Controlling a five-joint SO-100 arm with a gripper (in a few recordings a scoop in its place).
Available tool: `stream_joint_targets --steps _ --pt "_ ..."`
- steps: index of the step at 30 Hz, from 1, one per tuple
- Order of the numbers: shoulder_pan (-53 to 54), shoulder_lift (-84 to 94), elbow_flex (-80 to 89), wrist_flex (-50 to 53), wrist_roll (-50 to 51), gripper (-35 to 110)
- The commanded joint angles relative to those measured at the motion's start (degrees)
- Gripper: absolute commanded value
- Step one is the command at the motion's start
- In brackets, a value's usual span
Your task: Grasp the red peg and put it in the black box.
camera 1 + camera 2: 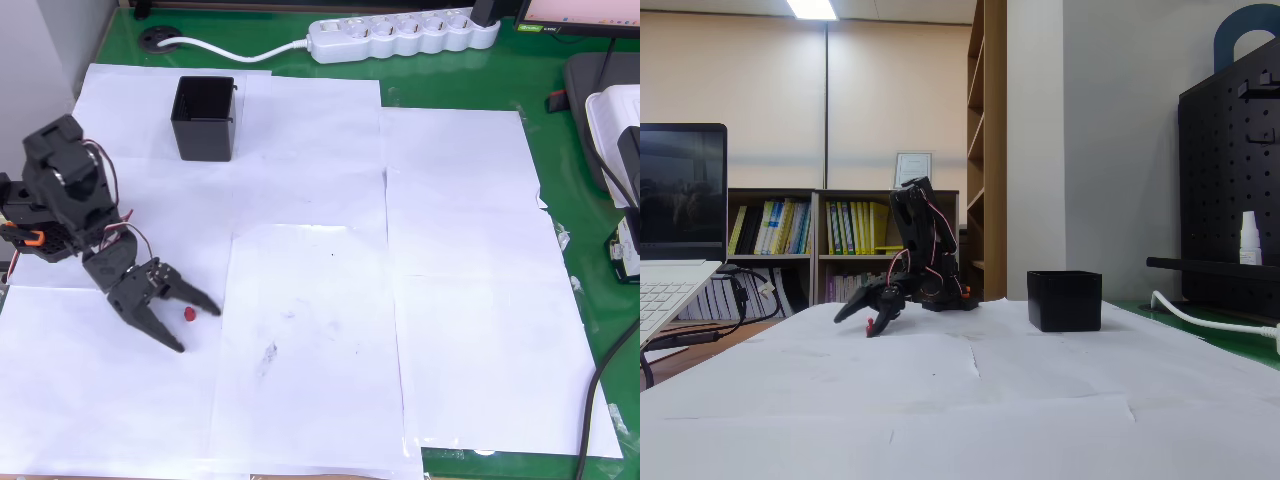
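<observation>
On the paper-covered table: white sheets laid edge to edge over a green mat, most likely so a tiny red thing stands out against them.
Red peg: the red peg lies on the paper near the left side in the overhead view, between the two fingers of the gripper; from the low fixed view it shows as a small red speck just under the fingertips.
Pincer: the gripper is spread wide, one finger to each side of the peg, neither one clearly touching it. It holds nothing. I judge the spread is there to leave room for so small a target before closing.
Arm: the black arm is folded low and reaches forward and down, so the fingertips sit close to the sheet; from the fixed view the gripper hangs just above the paper.
Black box: the black box stands upright and open-topped, well apart from the peg, toward the top of the overhead view; in the fixed view it sits to the right of the arm.
Step in hand: lining up for the grasp, by my reading; the closing, the lift and the carry to the box are not yet done.
Risk: a peg this small could roll or slip aside if one finger meets it first.
</observation>
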Motion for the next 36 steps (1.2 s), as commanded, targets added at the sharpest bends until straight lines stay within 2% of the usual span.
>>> stream_joint_targets --steps 1,12,26,30,36 --pt "0.35 0.79 -2.37 2.02 -2.11 32" --pt "-5.27 -2.55 -3.43 -1.67 9.23 32" --pt "-7.03 -4.22 -3.96 -8.61 13.10 32" --pt "-7.82 -4.22 -3.96 -12.57 17.05 32" --pt "-7.56 -3.96 -3.52 -11.87 15.21 32"
